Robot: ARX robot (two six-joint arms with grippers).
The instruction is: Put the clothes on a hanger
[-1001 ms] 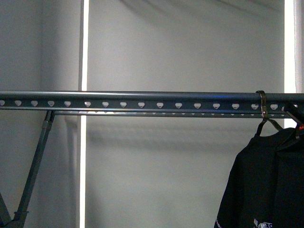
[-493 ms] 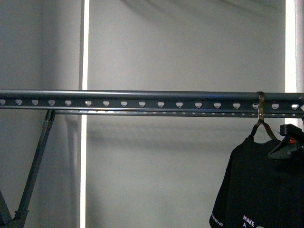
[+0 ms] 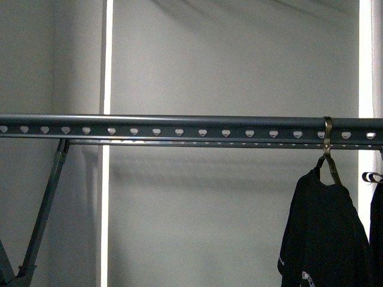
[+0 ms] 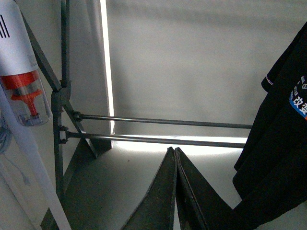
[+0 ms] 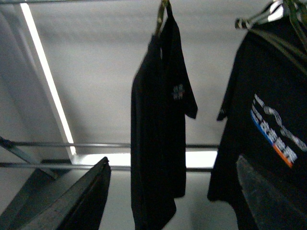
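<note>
Front view: the rail [image 3: 179,127] runs level across the whole picture, with a row of small pale heart-shaped holes along its face and a slanted brace [image 3: 43,212] dropping from its left part. Near the rail's right end the brass hook [image 3: 328,139] wraps over the rail, and the T-shirt [image 3: 326,230] hangs from it, turned partly at an angle, with a bit of white print low on its left side. Just right of it, at the picture's edge, a second dark garment [image 3: 377,233] hangs from a thin wire hook [image 3: 371,176]. Neither arm shows here.

Left wrist view: the left gripper [image 4: 175,191] points toward the pale wall, its two dark fingers pressed together with nothing between them. Beyond it lie two thin horizontal bars [image 4: 158,130] of the rack. A dark garment with a blue and white print hangs at one side, and a white handheld device [image 4: 19,72] with an orange part stands at the other.

Right wrist view: the T-shirt [image 5: 160,129] hangs free from its hook [image 5: 162,14]. The right gripper [image 5: 177,191] has its fingers spread wide, one to each side of the shirt, touching nothing. The printed garment [image 5: 268,124] hangs beside it.
</note>
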